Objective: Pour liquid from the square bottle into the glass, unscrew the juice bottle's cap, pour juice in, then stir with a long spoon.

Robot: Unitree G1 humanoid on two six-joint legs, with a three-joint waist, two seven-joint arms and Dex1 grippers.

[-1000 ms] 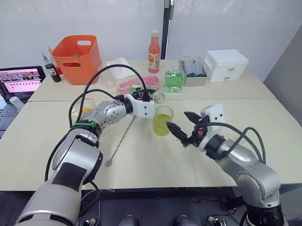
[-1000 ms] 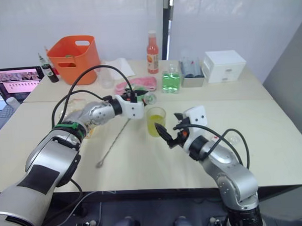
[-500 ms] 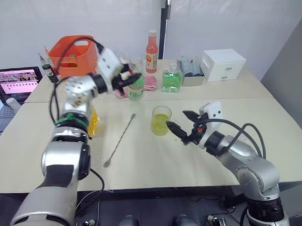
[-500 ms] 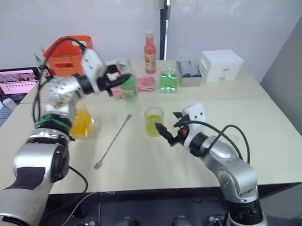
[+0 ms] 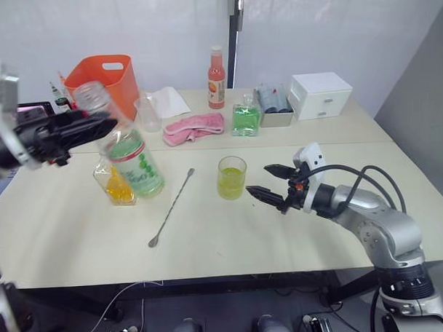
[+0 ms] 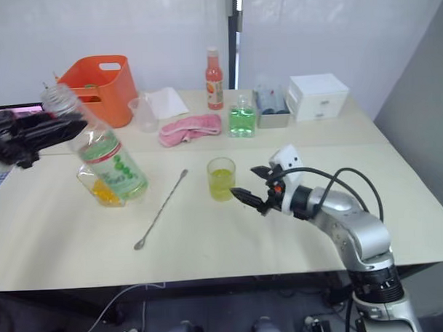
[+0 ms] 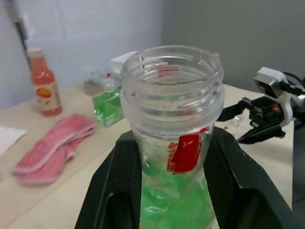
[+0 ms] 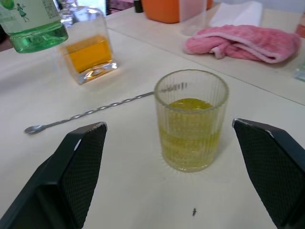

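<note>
At the near left of the worktop (image 5: 56, 237) we log the left gripper (image 5: 96, 127), jaws clamped on the neck of the juice bottle (image 5: 134, 165); the bottle is uncapped, held tilted with its open mouth up and away from the glass, its pale green juice (image 7: 167, 200) lying low in the body; its base hangs just in front of the square bottle (image 5: 114, 186), which stands on the worktop holding yellow-orange liquid (image 8: 88, 53).

At the right we log the right gripper (image 5: 269, 182), jaws apart and holding nothing, low over the worktop just beside the glass (image 5: 231, 178) and pointing toward it; the glass stands upright near the middle, partly filled with yellow-green drink.

Between glass and square bottle we note the long spoon (image 5: 172, 206), lying flat and slanted, bowl toward the near edge, touched by neither gripper.

Toward the back we list: a pink cloth (image 5: 193, 127); a square green bottle (image 5: 245, 120); a tall orange-red bottle (image 5: 216, 68); a cloudy plastic cup (image 5: 148, 114); an orange bin (image 5: 106, 82); a white drawer box (image 5: 319, 95).
</note>
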